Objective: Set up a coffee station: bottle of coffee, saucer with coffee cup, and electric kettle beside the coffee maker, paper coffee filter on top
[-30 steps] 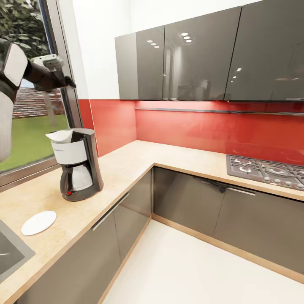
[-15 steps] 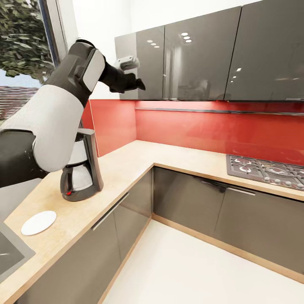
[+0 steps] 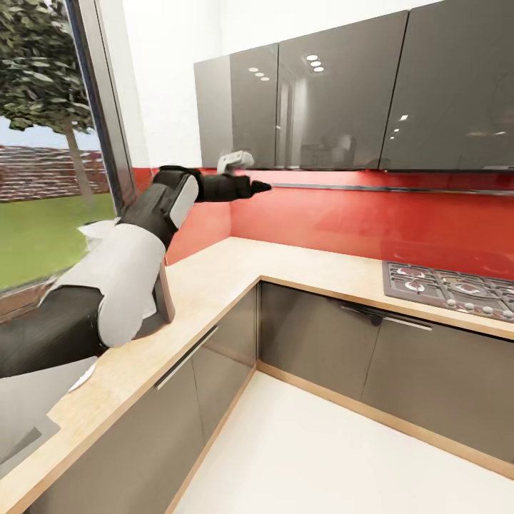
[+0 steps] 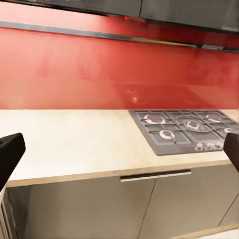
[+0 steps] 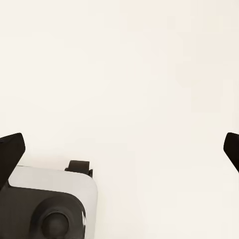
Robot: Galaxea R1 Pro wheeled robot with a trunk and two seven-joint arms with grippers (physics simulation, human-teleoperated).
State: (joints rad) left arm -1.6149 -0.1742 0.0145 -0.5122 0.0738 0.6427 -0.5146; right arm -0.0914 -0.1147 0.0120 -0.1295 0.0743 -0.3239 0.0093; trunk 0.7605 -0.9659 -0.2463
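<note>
While the head view hides the coffee maker (image 3: 166,300), the left end effector (image 4: 119,152) gapes empty toward the hob (image 4: 186,129)

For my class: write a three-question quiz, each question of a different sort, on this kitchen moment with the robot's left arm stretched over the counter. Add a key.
1. True or false: the left gripper holds a coffee cup.
2. Multiple choice: what colour is the backsplash behind the gas hob? A) blue B) red C) white
3. Fill in: in the head view, the left arm hides most of the ____ standing on the countertop near the window.

Key
1. False: in the left wrist view its fingertips stand wide apart with nothing between them.
2. B
3. coffee maker
</note>
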